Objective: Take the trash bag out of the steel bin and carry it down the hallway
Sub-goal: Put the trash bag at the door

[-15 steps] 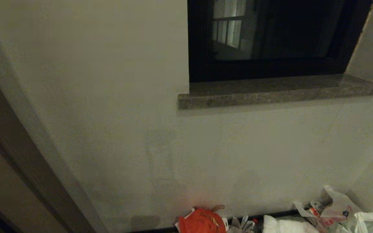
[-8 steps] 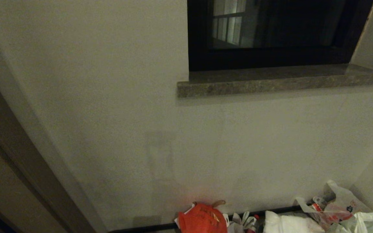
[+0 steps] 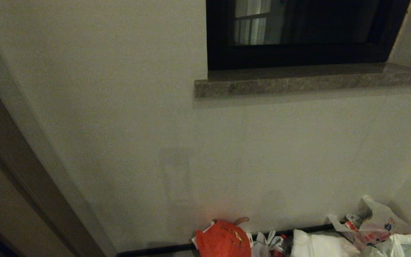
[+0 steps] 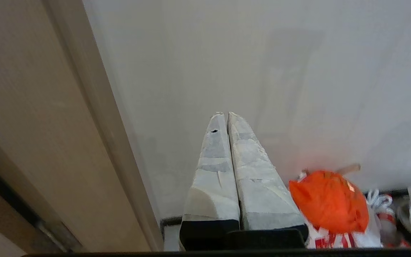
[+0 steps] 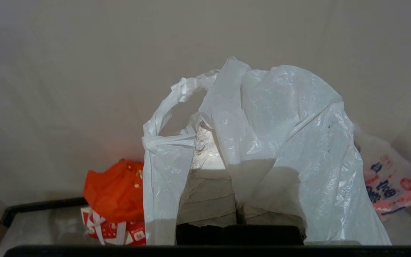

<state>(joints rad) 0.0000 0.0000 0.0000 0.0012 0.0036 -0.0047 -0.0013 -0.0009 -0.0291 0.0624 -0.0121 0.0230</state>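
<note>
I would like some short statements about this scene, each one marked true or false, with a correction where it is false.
1. The right pincer is shut on the trash bag. True.
2. The left pincer holds the orange bag. False: it is shut on nothing, and the orange bag lies by the wall.
3. The orange bag lies at the foot of the wall, under the window sill. True.
4. The steel bin stands beside the orange bag. False: no bin shows in any view.
5. The window looks bright. False: it is dark.

Bags (image 3: 223, 241) line the wall (image 3: 120, 125) — below the windowsill (image 3: 309, 80).
</note>
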